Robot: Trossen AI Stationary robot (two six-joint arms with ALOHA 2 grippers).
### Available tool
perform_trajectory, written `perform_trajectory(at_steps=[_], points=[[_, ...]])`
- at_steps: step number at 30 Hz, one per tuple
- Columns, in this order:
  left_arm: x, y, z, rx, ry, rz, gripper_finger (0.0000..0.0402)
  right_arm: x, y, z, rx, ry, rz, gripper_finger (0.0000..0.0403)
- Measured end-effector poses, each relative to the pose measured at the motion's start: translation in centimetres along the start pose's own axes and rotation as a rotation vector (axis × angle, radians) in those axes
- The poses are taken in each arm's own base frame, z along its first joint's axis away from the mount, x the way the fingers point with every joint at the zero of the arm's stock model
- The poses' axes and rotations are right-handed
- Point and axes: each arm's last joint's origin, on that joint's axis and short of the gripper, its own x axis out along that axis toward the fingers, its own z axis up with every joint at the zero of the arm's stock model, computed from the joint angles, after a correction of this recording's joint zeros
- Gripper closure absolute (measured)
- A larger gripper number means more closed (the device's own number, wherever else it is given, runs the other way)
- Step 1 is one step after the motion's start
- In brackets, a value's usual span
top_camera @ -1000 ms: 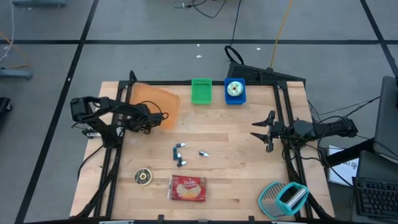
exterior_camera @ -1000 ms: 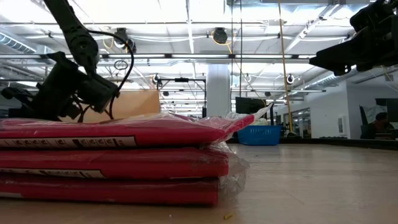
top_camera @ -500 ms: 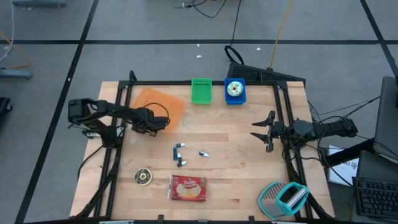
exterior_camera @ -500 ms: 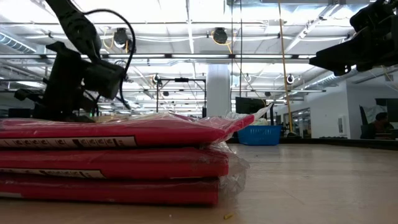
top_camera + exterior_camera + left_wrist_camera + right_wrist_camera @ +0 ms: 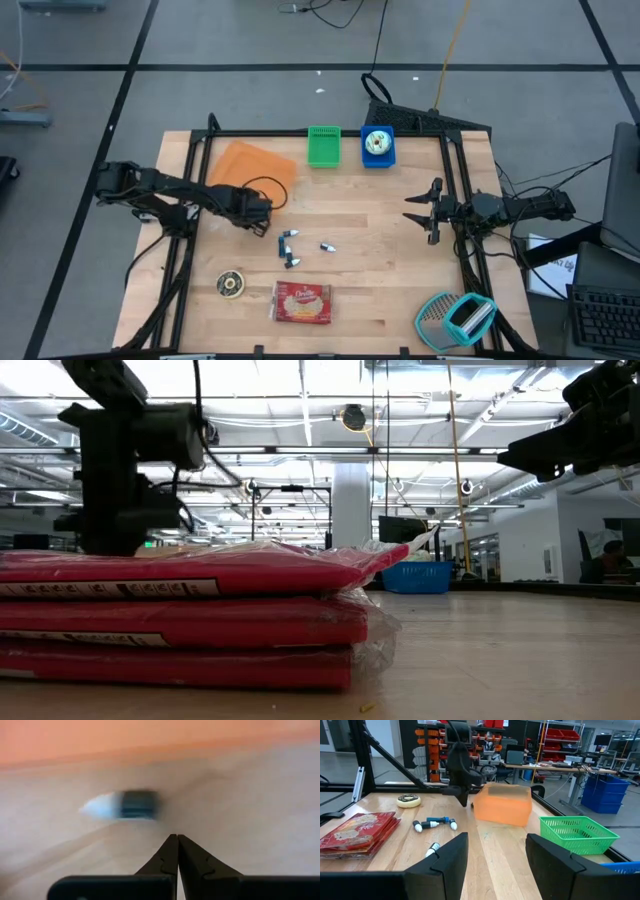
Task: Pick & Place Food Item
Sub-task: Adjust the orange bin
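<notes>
Along the near edge of the wooden counter [image 5: 380, 290] lies the red food packet [image 5: 302, 303], flat and touched by no hand. A round food item [image 5: 231, 284] that looks like a donut sits just left of it, near the left edge. At the near right corner rests a teal and white thing [image 5: 458, 318] with a mesh side.

Farther in, near the middle, lie 4 small markers [image 5: 291, 247] with white caps, 3 close together and 1 a bit to the right. The left hand [image 5: 262, 222] hangs just left of them, pointing down, with its 2 fingers [image 5: 176, 854] pressed together and holding nothing. Close to the right edge, the right hand [image 5: 419, 210] sits level above the counter with its fingers [image 5: 445, 859] about half open and nothing between them.

Toward the far left corner sits a flat orange thing [image 5: 256, 165]. At the far edge stand a green basket [image 5: 323, 146] and, just right of it, a blue bin [image 5: 377, 146] with something round inside.
</notes>
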Motion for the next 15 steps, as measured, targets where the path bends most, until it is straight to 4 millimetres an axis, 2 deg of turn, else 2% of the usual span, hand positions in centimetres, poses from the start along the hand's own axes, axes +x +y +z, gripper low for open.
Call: perform_trajectory(at_steps=[3, 7, 15], points=[[-0.7, -1.0, -0.1, 0.086, -0.093, -0.083, 0.0399, 0.0, 0.0, 0.0, 0.0, 0.0, 0.0, 0.0216], [-0.9, -1.6, 0.4, 0.107, -0.187, -0.126, 0.0391, 0.0, 0.0, 0.0, 0.0, 0.0, 0.0, 0.0216], [-0.9, -1.4, 3.1, -0.02, -0.388, -0.115, 0.0393, 0.0, 0.0, 0.0, 0.0, 0.0, 0.0, 0.0216]])
